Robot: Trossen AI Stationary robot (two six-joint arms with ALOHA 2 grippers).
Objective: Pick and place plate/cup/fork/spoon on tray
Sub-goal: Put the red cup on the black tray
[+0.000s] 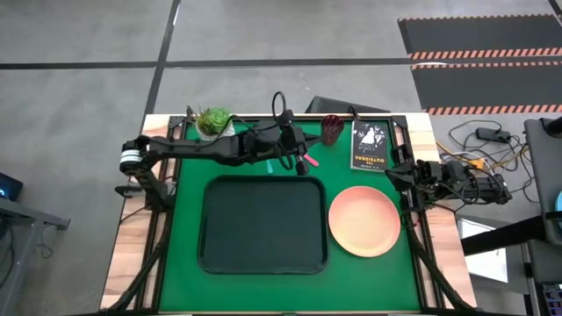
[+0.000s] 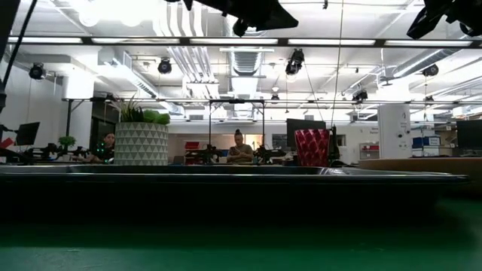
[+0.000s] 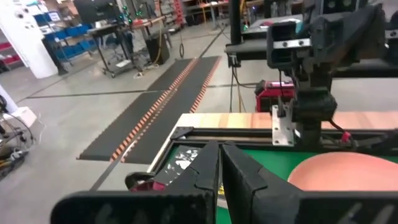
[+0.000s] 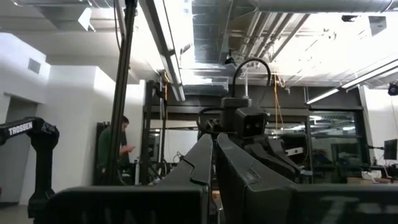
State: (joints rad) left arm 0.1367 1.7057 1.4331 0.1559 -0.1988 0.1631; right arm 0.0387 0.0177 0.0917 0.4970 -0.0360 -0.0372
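The dark tray (image 1: pixel 262 224) lies in the middle of the green mat, and the salmon-pink plate (image 1: pixel 363 220) lies flat to its right. The dark red cup (image 1: pixel 331 129) stands at the far edge and also shows in the low view (image 2: pixel 311 147). The fork's pink handle (image 1: pixel 309 161) and a bit of the spoon's teal handle (image 1: pixel 270 165) lie on the mat beyond the tray, partly hidden under my left arm. My left gripper (image 1: pixel 303 155) is shut, level and raised over them, with nothing between its fingers in the left wrist view (image 3: pixel 219 158). My right gripper (image 1: pixel 399 172) is shut at the table's right edge.
A white pot with a green plant (image 1: pixel 213 121) stands at the far left. A small black book (image 1: pixel 370 145) lies at the far right beside the cup. Bare mat shows in front of the tray. People stand in the room beyond the table.
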